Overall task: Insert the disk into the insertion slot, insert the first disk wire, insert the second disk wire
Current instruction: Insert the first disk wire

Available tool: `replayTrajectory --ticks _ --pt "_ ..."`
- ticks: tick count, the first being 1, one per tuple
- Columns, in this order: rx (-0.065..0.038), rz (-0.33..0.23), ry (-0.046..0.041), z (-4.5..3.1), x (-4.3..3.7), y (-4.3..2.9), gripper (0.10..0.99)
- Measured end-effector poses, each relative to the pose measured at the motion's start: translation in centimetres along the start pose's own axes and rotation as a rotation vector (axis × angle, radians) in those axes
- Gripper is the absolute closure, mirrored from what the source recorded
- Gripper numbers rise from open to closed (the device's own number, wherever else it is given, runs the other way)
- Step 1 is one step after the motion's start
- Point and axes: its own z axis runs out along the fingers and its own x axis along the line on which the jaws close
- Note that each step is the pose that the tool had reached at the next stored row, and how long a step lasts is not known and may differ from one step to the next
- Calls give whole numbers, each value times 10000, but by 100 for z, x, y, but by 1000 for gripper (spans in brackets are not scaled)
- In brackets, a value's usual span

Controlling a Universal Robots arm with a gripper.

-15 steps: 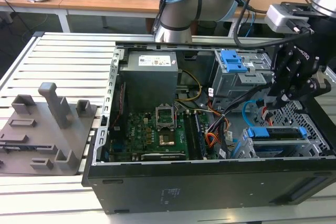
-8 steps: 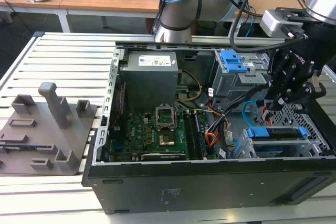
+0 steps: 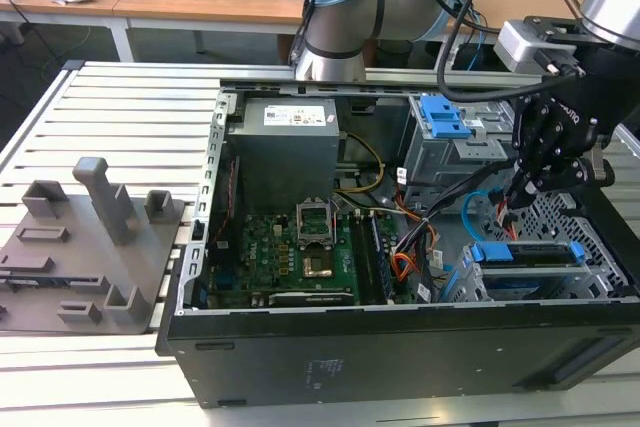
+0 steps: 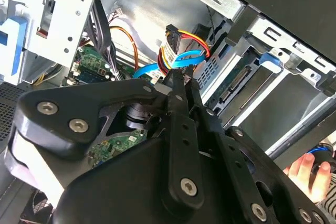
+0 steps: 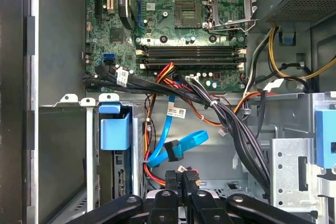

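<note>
Landmark: I place everything against the insertion slot (image 3: 585, 227), the perforated grey cage in one corner of the open computer case (image 3: 400, 347) on the bench (image 3: 120, 107).
Disk: the disk (image 3: 527, 255) lies inside the insertion slot, with its blue carrier sitting between the cage walls.
Connector: in the second wrist view the disk's connector edge (image 4: 236, 81), at the mouth of the insertion slot, is bare. I see no plug in it.
First wire: the first disk wire (image 4: 170, 34) ends in a black plug that hangs free just outside the insertion slot.
Second wire: the second disk wire (image 5: 181, 144) is held in the gripper beside the first, also just outside the insertion slot.
Gripper: the gripper (image 4: 177, 80) hangs over the gap in front of the insertion slot, down at both wires. Its fingers are closed, with the second wire pinched between them.
Progress: I judge the disk step done. Both wire insertions are left.
Hand: a person's hand (image 4: 310, 171) shows past the insertion slot, well apart from the gripper.
Writing: a white sticker (image 3: 295, 117) sits on the power supply (image 3: 285, 162), well apart from the insertion slot, and a white tag (image 5: 176, 113) hangs on the cables nearer to it. I read none of the print off.
</note>
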Motion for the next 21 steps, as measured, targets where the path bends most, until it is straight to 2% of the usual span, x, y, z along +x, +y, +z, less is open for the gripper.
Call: replayTrajectory --ticks 5,7,9,12,14,21 --pt "0 1 1 0 2 -1 922" --pt "0 0 1 -2 1 -33 922" --pt "-1 1 1 -1 14 -35 922" --pt "0 0 0 3 148 -38 922" --pt "0 0 0 4 208 -39 922" --pt "0 0 0 8 332 -41 922"
